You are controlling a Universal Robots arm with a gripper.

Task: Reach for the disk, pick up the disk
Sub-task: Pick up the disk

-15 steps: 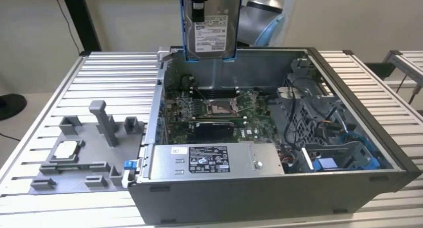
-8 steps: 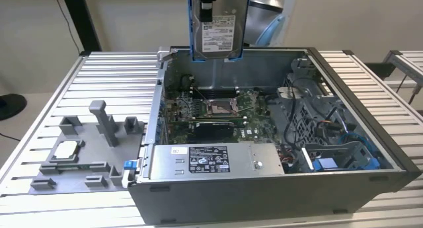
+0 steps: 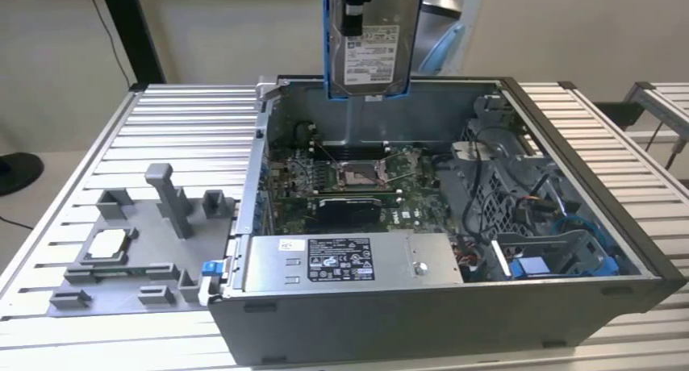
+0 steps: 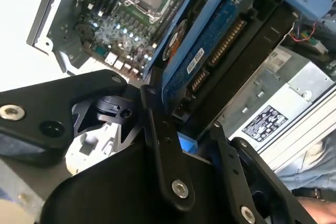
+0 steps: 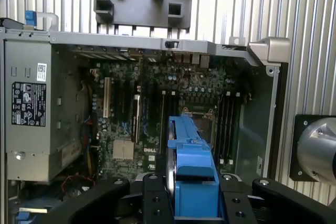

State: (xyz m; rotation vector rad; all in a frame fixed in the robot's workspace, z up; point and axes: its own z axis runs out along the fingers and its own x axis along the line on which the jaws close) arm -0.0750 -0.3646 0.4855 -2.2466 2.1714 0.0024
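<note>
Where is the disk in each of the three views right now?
Exterior view: the disk hangs upright at top centre, above the open case, label toward the camera.
Second wrist view: the disk slants across the motherboard, circuit-board side showing, clamped in the gripper.
First wrist view: the disk is edge-on, blue rail toward the camera, in the gripper.
Shared landmark: the grey power-supply box with the black-white label.

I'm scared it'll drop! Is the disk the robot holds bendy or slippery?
Probably stiff: the disk hangs straight in the gripper. Likely heavy for its size, being metal-cased. Its blue rails may grip better than bare metal.
</note>
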